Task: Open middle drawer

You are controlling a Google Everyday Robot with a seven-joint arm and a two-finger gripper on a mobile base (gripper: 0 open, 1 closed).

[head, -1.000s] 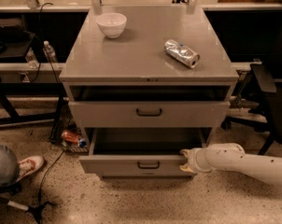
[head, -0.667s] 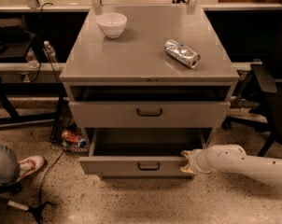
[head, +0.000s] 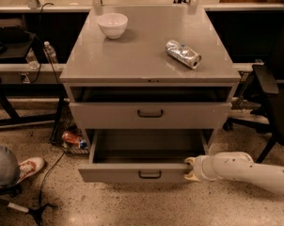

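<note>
The middle drawer [head: 132, 173] is a low grey front with a small dark centre handle [head: 150, 174]. It stands pulled out from the grey cabinet [head: 146, 60] and its inside shows empty. My gripper [head: 191, 169], at the end of a white arm [head: 245, 171] reaching in from the right, is at the right end of the drawer's front, touching its top edge. Above it, the taller-fronted grey drawer [head: 109, 116] with its own dark handle sits slightly out, with a dark gap over it.
A white bowl [head: 112, 25] and a crumpled silver can [head: 183, 53] lie on the cabinet top. A water bottle [head: 49, 51] stands to the left. A can [head: 71, 138], a person's shoe [head: 31, 166] and a cable are on the floor at left. A dark chair [head: 273, 102] stands at right.
The middle drawer has slid a little further out toward the camera, and my gripper has moved with its front edge.
</note>
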